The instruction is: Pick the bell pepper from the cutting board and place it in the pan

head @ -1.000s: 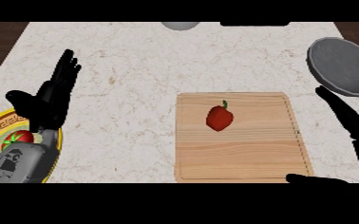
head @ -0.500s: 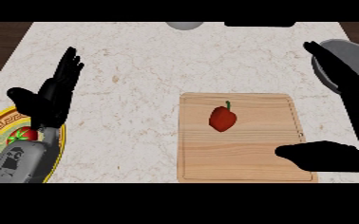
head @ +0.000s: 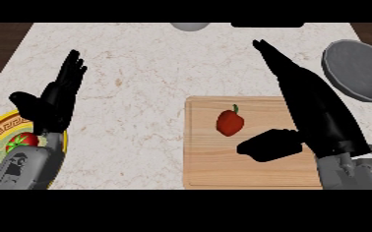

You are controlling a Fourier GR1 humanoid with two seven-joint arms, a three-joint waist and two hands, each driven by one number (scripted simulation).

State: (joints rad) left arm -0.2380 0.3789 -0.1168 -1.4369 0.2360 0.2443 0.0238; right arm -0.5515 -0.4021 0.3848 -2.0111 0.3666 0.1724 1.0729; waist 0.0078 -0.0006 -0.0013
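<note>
At the left edge, the left hand (head: 54, 101) rests with fingers straight, pointing far. The red bell pepper (head: 230, 122) lies on the cutting board (head: 218, 169). Just right, the right hand (head: 312, 103) stretches far, fingers straight, thumb spread near the pepper. The pan (head: 350, 69) sits far right.

You have a single head view. It looks steeply down onto the marble counter (head: 145, 78) from the robot's side, close enough that both forearms enter at the lower edge. The far counter edge lies at the top. No second view overlaps it.
</note>
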